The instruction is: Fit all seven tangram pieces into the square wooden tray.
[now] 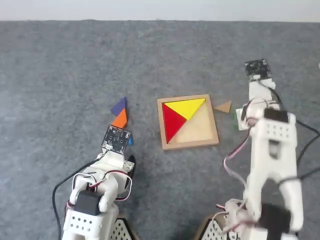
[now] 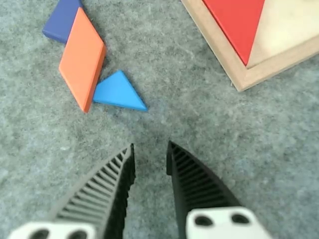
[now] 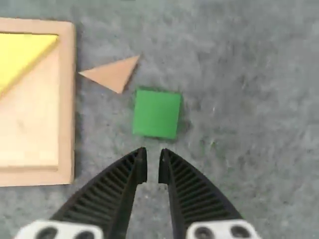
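Observation:
The square wooden tray (image 1: 214, 134) holds a yellow triangle (image 1: 186, 107) and a red triangle (image 1: 171, 122); the rest of its floor is bare. A tan triangle (image 3: 112, 73) and a green square (image 3: 157, 113) lie on the carpet just outside the tray's right rim. My right gripper (image 3: 152, 155) hovers just short of the green square, jaws almost together and empty. Left of the tray lie a purple piece (image 1: 119, 105), an orange parallelogram (image 2: 82, 57) and a small blue triangle (image 2: 118, 91). My left gripper (image 2: 150, 148) is a short way from the blue triangle, slightly open and empty.
Grey carpet covers the table. The right arm (image 1: 270, 150) stands over the carpet right of the tray and hides most of the green square in the high view. The left arm (image 1: 100, 190) sits near the front edge. Open carpet lies in front of the tray.

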